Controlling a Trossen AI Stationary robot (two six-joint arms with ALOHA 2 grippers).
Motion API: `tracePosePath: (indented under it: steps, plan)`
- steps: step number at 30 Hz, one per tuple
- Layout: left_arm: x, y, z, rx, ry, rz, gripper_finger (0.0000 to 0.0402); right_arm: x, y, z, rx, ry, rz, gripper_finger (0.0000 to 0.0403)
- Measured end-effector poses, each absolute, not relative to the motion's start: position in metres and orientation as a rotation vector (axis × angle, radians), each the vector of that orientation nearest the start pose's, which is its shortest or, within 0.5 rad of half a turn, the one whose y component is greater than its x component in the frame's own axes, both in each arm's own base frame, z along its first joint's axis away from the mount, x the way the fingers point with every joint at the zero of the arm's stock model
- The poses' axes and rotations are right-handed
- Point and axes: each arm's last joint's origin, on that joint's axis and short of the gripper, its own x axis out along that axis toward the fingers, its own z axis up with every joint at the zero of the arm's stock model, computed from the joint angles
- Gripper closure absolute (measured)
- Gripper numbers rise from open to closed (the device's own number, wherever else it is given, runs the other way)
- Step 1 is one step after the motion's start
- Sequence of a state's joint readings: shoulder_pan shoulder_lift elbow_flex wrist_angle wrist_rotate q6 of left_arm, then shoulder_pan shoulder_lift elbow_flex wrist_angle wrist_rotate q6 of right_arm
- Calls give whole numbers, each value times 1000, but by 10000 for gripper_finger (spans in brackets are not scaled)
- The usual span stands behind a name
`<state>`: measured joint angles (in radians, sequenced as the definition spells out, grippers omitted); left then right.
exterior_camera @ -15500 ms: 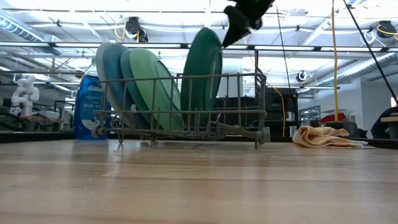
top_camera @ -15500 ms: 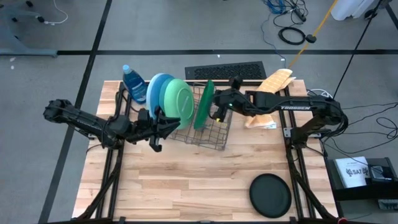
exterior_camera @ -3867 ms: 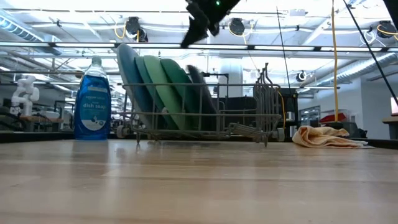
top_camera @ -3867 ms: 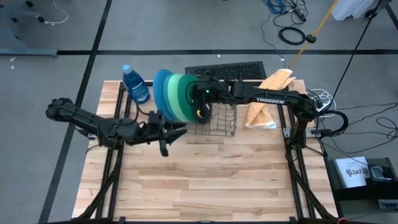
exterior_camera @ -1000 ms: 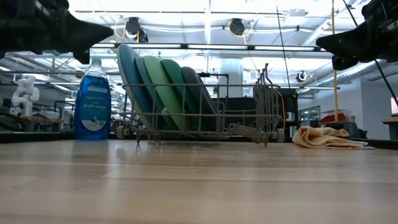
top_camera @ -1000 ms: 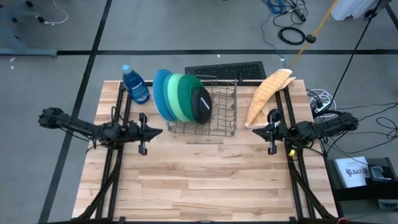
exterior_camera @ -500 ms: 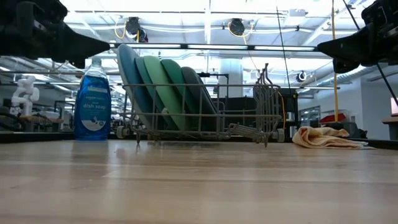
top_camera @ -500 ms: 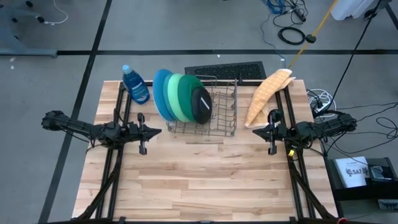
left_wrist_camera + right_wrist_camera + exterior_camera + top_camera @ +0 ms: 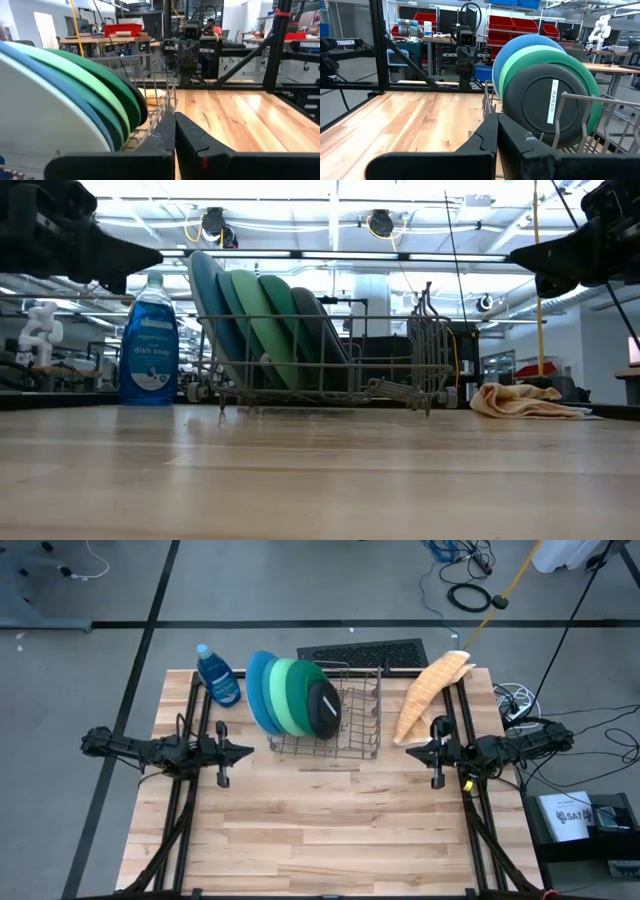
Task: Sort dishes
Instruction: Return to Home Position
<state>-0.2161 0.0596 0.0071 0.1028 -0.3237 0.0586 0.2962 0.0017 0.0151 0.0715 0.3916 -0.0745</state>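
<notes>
1. The left gripper (image 9: 240, 752) sits at the left-centre of the high view, well above the table (image 9: 330, 830). It points toward the middle and is well apart from the rack. In its wrist view the fingers (image 9: 165, 137) are pressed together with nothing between them.
2. The bottle (image 9: 218, 675) stands upright at the upper left of the table, just beside the rack's left end.
3. The plates (image 9: 285, 695) stand on edge in a leaning row at the left end of the rack, upper centre of the high view. The blues are furthest left and the greens come next.
4. The black plate (image 9: 323, 708) closes that row on its right side, leaning on the green one. No plate lies loose on the table.
5. The rack (image 9: 355, 730) has its right half empty of plates.
6. The towel (image 9: 430, 690) lies at the upper right, just beside the rack.
7. The right gripper (image 9: 412, 752) is at the right-centre of the high view and mirrors the left one. Its fingers (image 9: 487, 137) are also closed on each other and empty.
8. Judgement: the sorting looks finished, and the step in hand is parking both arms at rest.
9. The next move appears to call only for settling the arms into their home pose, symmetrical, well away from the rack so the leaning plates are not bumped.
</notes>
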Motion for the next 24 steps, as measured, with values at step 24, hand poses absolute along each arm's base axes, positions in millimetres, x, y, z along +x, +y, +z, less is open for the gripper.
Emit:
tracePosePath:
  steps: [24]
  plan:
    - [95,-12,171,28,-56,105,401,93,17,175,-28,-76,-97,403]
